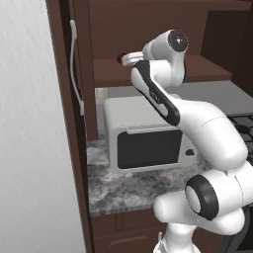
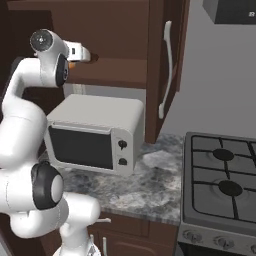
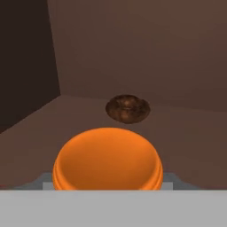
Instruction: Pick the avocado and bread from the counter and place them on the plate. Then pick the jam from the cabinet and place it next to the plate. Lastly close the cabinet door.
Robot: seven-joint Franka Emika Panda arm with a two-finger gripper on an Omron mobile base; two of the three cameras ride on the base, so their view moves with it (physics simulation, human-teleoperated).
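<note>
The jaws reach into the cabinet (image 1: 163, 29), and whether they are gripping or merely flanking cannot be told; grey finger parts show just at either side of the jam (image 3: 106, 159), low in the hand view. The jam sits on the cabinet's inner shelf (image 3: 186, 128), right in front of the camera: a smooth, glossy orange dome with a slight rim near its base, its bottom hidden by the grey gripper body. In the right base view a sliver of orange (image 2: 73, 63) peeks out beside the gripper (image 2: 86, 55), mostly covered by the white wrist. From the left base view the gripper (image 1: 129, 59) is at the shelf's front edge, the jam hidden behind it. Further back on the shelf lies a dark brown round lump (image 3: 127, 108), mottled and rough, apart from the jam. The cabinet's walls are flat matt dark brown wood. Its door (image 2: 165, 65) stands open, the long thin silver bar handle (image 2: 165, 70) upright on it. Below, a boxy off-white microwave (image 2: 95, 135) with a dark window rests on the grey-and-white marbled tabletop (image 2: 145, 185), and a dark gas hob (image 2: 220, 175) sits to the right
</note>
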